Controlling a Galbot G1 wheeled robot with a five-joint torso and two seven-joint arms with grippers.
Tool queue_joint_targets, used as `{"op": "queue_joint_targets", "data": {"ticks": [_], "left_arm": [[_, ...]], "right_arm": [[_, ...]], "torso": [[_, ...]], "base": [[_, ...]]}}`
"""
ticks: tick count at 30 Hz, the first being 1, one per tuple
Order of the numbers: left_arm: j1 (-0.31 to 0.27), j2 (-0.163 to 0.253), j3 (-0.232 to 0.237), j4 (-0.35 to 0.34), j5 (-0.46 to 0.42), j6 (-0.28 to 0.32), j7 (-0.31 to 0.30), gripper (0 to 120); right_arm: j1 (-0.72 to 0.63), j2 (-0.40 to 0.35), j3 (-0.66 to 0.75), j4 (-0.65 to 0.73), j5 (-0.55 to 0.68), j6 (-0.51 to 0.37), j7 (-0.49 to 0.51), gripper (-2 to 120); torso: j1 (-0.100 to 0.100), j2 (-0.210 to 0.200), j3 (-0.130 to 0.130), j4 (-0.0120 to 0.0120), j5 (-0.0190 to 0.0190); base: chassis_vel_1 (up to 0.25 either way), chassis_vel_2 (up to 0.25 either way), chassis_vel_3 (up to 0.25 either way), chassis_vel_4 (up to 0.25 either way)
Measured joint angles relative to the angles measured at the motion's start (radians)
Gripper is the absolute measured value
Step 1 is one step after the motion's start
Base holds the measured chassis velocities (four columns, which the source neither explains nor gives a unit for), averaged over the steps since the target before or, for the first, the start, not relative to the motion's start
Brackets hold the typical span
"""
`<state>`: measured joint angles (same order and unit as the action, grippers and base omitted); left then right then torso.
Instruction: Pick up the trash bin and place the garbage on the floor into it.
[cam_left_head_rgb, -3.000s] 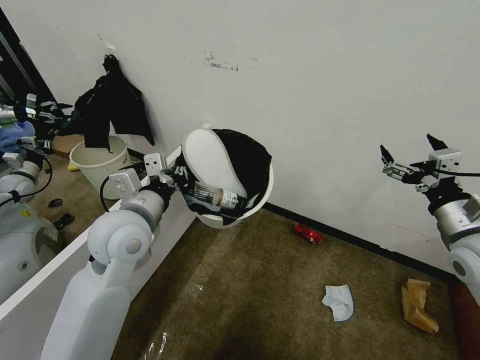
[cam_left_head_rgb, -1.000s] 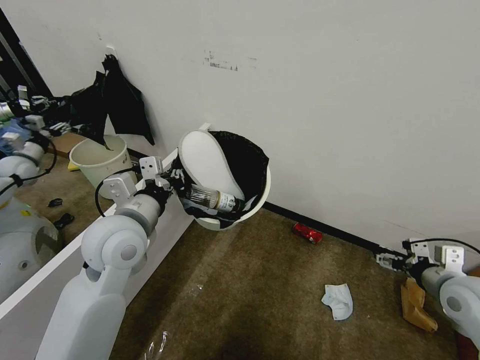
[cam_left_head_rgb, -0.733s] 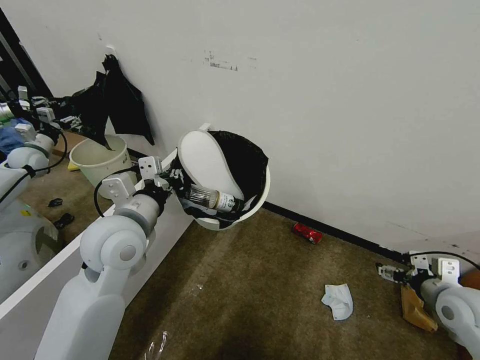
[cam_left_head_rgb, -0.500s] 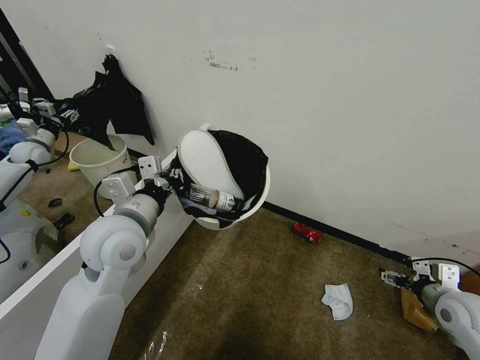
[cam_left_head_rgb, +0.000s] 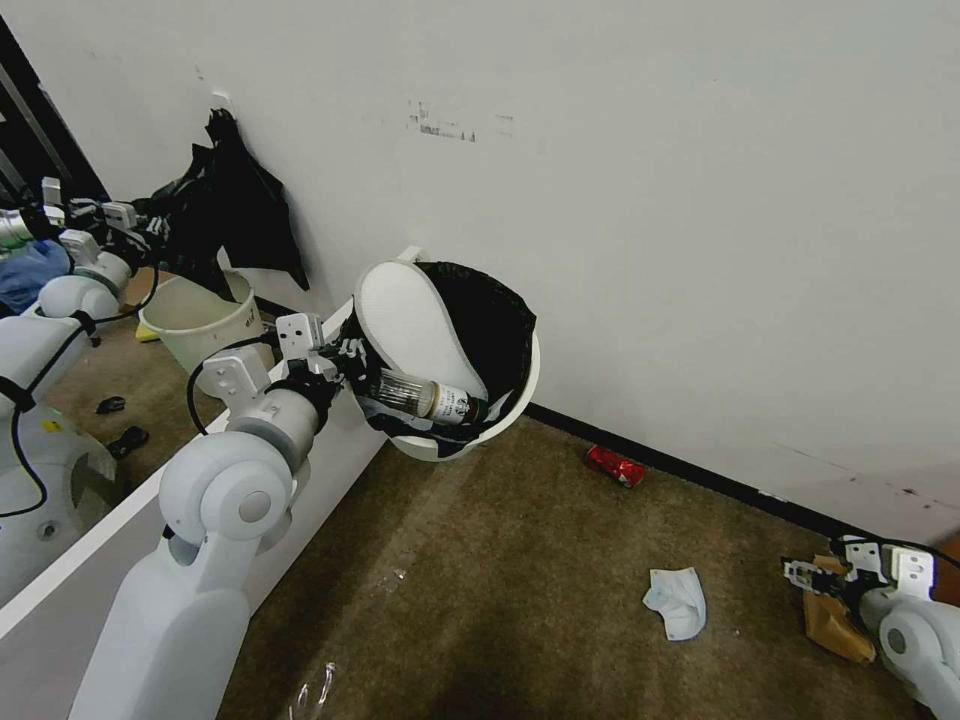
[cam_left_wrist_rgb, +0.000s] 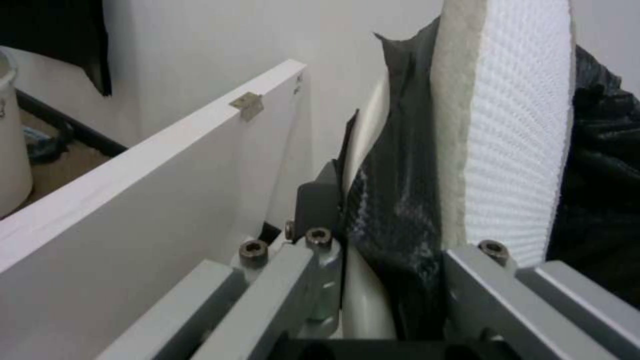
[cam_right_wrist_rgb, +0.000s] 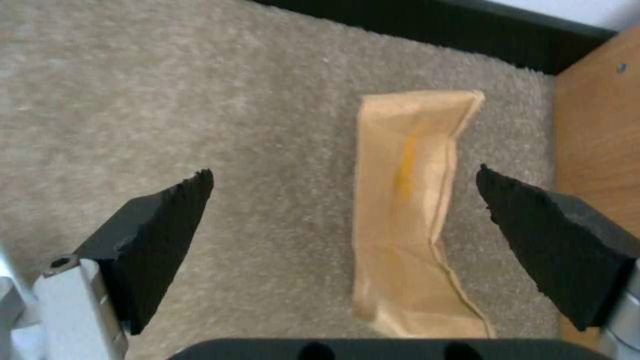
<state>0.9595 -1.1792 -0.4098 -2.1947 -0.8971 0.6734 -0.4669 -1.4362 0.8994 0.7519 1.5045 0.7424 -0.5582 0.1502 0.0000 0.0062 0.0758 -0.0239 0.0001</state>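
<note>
Tan crumpled paper (cam_right_wrist_rgb: 407, 210): lying flat on the floor (cam_left_head_rgb: 500, 560) near the black skirting strip, close beside a wooden panel (cam_right_wrist_rgb: 593, 125). Change noted: over the last three seconds I have brought the right gripper (cam_left_head_rgb: 812, 577) down from chest height to just above this paper, so by my reading the next pickup is lined up but not yet made. Its fingers (cam_right_wrist_rgb: 150, 235) stand wide apart, straddling the paper, touching nothing. Still on the carpet: crumpled pale-blue face mask, crushed red can (cam_left_head_rgb: 615, 467). Trash bin (cam_left_head_rgb: 525, 385): held aloft and tilted, unchanged, carrying a white slipper (cam_left_head_rgb: 415, 325) and a plastic bottle (cam_left_head_rgb: 430, 393). Left gripper (cam_left_wrist_rgb: 393, 280): fingers clamped on the bin's bag-lined rim, arm raised beside the white board (cam_left_wrist_rgb: 133, 200).
</note>
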Motion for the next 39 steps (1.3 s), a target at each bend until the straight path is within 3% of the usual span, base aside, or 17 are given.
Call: {"op": "queue_joint_targets", "data": {"ticks": [31, 34, 39], "left_arm": [[0.016, 0.003, -0.002, 0.002, 0.007, 0.000, 0.000, 4], [0.015, 0.002, -0.002, 0.004, 0.007, -0.001, 0.000, 4], [0.012, 0.000, 0.000, 0.008, 0.008, -0.001, 0.000, 4]], "right_arm": [[0.187, 0.079, -0.051, -0.329, -0.156, 0.128, -0.111, 99], [0.196, 0.084, -0.053, -0.348, -0.167, 0.134, -0.116, 95], [0.225, 0.099, -0.054, -0.408, -0.186, 0.152, -0.120, 73]], "torso": [[0.000, 0.000, 0.000, 0.0001, -0.0002], [0.000, 0.000, 0.000, 0.0000, -0.0002], [0.000, 0.000, 0.000, 0.0000, -0.0001]], "base": [[0.000, 0.000, 0.000, 0.000], [0.000, 0.000, 0.000, 0.000], [0.000, 0.000, 0.000, 0.000]]}}
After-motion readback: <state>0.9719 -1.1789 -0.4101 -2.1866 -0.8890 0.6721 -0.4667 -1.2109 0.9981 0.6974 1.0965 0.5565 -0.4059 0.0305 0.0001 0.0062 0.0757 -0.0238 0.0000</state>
